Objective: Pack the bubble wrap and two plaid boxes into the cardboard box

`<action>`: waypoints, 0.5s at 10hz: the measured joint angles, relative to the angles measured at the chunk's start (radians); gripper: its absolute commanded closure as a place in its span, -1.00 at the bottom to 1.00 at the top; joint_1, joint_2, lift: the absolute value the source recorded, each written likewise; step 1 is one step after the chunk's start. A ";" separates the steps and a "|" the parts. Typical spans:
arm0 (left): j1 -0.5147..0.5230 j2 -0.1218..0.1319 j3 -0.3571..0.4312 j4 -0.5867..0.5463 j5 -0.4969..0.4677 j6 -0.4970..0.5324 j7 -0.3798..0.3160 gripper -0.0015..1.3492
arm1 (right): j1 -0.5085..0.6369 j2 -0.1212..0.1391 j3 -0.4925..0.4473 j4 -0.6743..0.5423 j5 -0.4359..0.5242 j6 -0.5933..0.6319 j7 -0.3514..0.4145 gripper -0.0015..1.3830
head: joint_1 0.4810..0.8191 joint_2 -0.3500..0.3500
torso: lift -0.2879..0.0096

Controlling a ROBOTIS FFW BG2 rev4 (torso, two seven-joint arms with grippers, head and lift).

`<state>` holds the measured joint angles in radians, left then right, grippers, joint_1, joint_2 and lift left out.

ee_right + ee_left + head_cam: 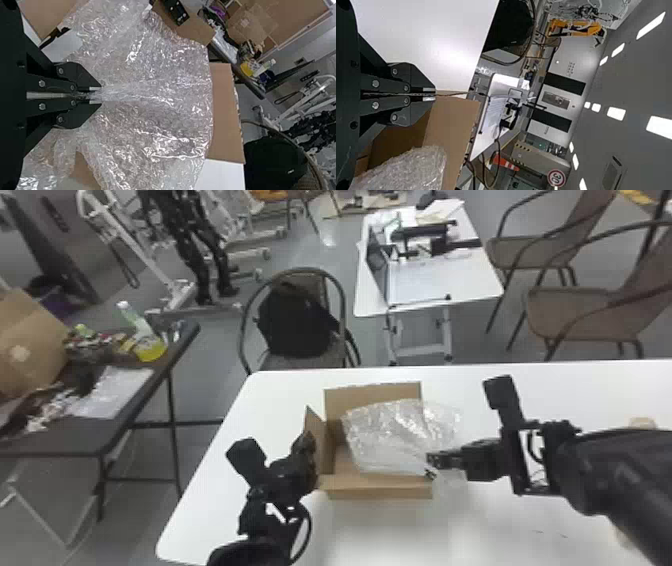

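Head view: matte brown cardboard box, open-topped, on smooth white table. Clear, crinkly bubble wrap bulges inside, spills over right side. Left gripper at upright left flap, right gripper at wrap's near right. Dark bag on chair beyond.

Left wrist view: left gripper clamped on thin flap edge.

Right wrist view: right gripper pinches wrap into pleats; sheet blocks much of box.

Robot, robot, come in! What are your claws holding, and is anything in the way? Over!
Left claw shut on side flap. Right claw pinching bubble wrap. Wrap spilling over right side of cardboard box. Over.
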<state>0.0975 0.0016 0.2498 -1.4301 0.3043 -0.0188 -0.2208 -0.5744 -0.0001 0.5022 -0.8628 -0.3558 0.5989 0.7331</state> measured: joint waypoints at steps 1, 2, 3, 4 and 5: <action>0.002 0.000 -0.001 0.001 0.007 -0.003 0.000 0.80 | 0.002 0.000 0.025 -0.047 -0.032 0.008 0.008 0.61 | 0.27 1.00 | 0.84; 0.004 0.000 -0.003 0.001 0.012 -0.005 0.000 0.80 | 0.005 0.000 0.042 -0.090 -0.048 0.023 0.008 0.61 | 0.27 1.00 | 0.84; 0.003 0.000 -0.006 0.001 0.016 -0.006 0.000 0.80 | 0.000 0.000 0.054 -0.105 -0.058 0.032 0.003 0.61 | 0.27 1.00 | 0.84; 0.000 0.000 -0.012 0.001 0.020 -0.006 0.000 0.80 | -0.008 0.000 0.058 -0.095 -0.060 0.033 -0.008 0.61 | 0.27 1.00 | 0.84; -0.003 0.000 -0.021 0.004 0.028 -0.008 0.000 0.80 | -0.019 0.000 0.060 -0.064 -0.059 0.026 -0.015 0.61 | 0.27 1.00 | 0.84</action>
<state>0.0941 0.0015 0.2291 -1.4262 0.3320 -0.0267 -0.2208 -0.5929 0.0000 0.5620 -0.9264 -0.4144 0.6252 0.7178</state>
